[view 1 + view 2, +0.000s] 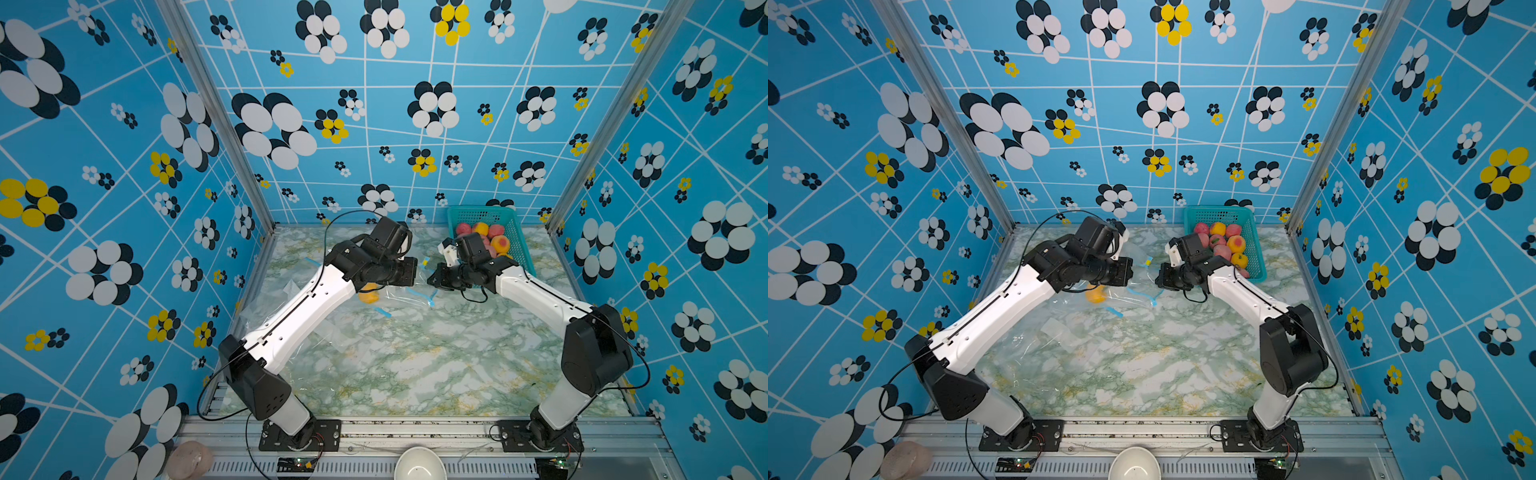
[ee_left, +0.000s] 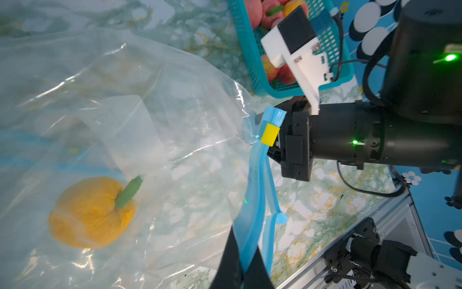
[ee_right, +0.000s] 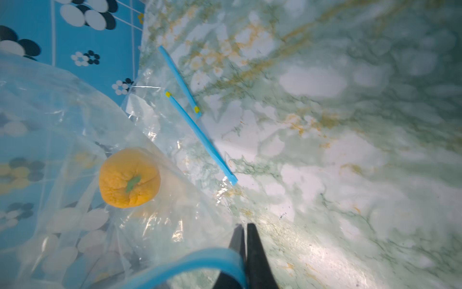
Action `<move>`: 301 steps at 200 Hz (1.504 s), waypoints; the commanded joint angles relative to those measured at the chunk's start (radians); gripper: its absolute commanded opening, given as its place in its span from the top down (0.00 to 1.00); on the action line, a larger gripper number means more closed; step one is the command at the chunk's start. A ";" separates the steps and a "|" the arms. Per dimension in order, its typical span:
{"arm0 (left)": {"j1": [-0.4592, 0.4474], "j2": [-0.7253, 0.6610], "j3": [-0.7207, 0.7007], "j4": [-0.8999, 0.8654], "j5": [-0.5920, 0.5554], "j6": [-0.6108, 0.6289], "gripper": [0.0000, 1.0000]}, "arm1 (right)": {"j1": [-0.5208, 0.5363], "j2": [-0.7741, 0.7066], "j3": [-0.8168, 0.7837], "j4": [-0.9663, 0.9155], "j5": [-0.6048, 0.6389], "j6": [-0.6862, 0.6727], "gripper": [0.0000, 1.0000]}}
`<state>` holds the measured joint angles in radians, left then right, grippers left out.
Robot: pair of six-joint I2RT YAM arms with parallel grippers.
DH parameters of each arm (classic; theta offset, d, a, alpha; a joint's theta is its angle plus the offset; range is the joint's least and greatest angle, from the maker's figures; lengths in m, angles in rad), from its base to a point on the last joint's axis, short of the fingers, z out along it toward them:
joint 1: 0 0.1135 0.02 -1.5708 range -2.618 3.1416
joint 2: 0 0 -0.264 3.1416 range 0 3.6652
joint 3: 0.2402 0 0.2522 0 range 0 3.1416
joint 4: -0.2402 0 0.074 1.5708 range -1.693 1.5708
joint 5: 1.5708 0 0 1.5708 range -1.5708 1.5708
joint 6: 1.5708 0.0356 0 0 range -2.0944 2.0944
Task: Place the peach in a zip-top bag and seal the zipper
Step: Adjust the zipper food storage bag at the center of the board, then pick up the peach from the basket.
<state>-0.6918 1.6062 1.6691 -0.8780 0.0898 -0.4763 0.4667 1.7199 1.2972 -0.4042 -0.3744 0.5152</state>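
Left gripper [image 2: 242, 252] is pinching the zip-top bag's [image 2: 162, 100] blue zipper [image 2: 256, 180]. Right gripper [image 3: 245, 230] is nipping it too, with the peach [image 2: 91, 212] sitting inside.

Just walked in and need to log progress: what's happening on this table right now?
The orange peach already sits inside the clear zip-top bag on the marbled table. The left gripper is pinched shut on the bag's blue zipper strip, and the right gripper looks closed on the same strip by the yellow slider. Whether the zipper is fully sealed cannot be told. More peaches wait in the teal basket.
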 commanded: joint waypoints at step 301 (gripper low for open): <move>0.013 0.183 -0.042 0.126 0.074 -0.057 1.00 | -0.287 0.578 0.669 -0.382 0.350 -0.336 0.29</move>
<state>-0.6701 1.7916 1.6035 -0.7300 0.1646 -0.5392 0.1822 2.2536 1.9209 -0.7418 -0.0277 0.1955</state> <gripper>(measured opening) 0.043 0.718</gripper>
